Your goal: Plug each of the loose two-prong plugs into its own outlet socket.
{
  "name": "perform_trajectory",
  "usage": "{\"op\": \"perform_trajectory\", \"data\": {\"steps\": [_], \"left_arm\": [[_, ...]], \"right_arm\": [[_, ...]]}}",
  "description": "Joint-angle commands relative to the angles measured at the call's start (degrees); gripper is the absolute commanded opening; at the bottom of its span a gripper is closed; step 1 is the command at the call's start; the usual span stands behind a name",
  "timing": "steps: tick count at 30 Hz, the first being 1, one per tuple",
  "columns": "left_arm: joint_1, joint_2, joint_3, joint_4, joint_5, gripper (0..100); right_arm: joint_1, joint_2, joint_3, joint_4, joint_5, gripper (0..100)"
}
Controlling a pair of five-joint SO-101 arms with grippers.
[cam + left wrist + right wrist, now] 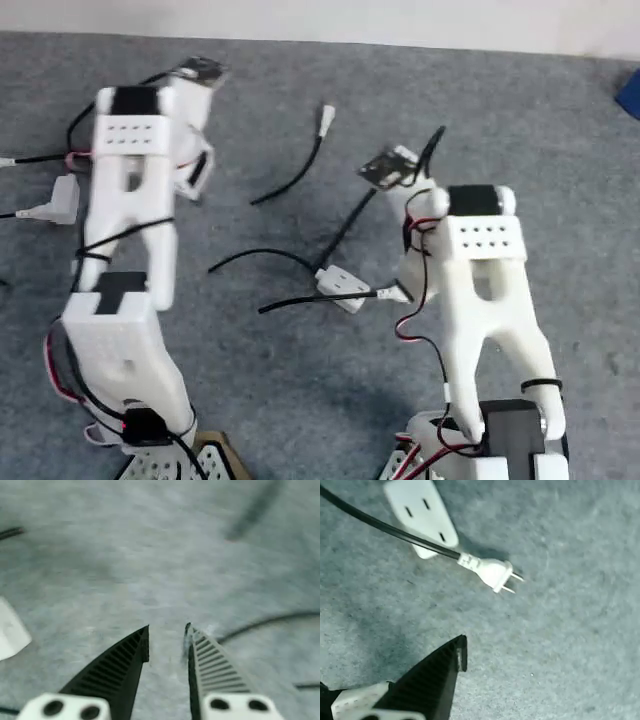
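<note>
A white outlet socket point(340, 288) lies mid-table with a loose two-prong plug point(400, 293) just beside it, prongs pointing away. In the right wrist view the plug point(492, 572) lies on the carpet, and its black cable crosses the socket point(422, 515). My right gripper point(520, 670) hovers open over the plug; one black finger point(437, 680) shows. A second loose plug point(327, 115) lies farther back. Another white socket point(60, 200) sits at the far left. My left gripper point(195, 175) hangs open over bare carpet, its fingers point(125, 665) a little apart with nothing between them.
Grey carpet point(560, 180) covers the table. Black cables point(290, 180) curl across the middle. A white piece point(10, 635) shows at the edge of the left wrist view. A blue object point(630, 90) sits at the far right edge.
</note>
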Motion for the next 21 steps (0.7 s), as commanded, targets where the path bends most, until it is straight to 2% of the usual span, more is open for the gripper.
{"op": "perform_trajectory", "data": {"steps": [1,4,8,12,15,17,21], "left_arm": [[-6.64,-2.77,5.32,-9.49,-0.35,13],[-6.37,-2.77,9.98,-12.57,-0.35,13],[-3.12,-2.95,11.56,-12.4,-0.35,13],[-3.82,-2.77,11.65,-12.31,-0.35,13],[-3.38,-2.86,13.76,-12.75,-0.35,13],[-2.24,-2.95,14.37,-12.75,-0.35,13],[-1.01,-2.86,14.81,-12.57,-0.44,13]], "right_arm": [[-4.7,-4.26,-2.15,-0.92,0.35,56.7],[-9.45,-8.31,0.57,-1.36,0.35,54.0],[-17.01,-13.32,7.69,-1.45,-1.58,42.6],[-18.24,-16.66,14.55,-4.35,-21.45,33.4],[-18.24,-16.22,17.19,-4.26,-25.23,31.6],[-16.92,-15.69,17.36,-4.62,-21.27,31.6],[-13.05,-16.22,18.51,-7.87,3.52,31.6]]}}
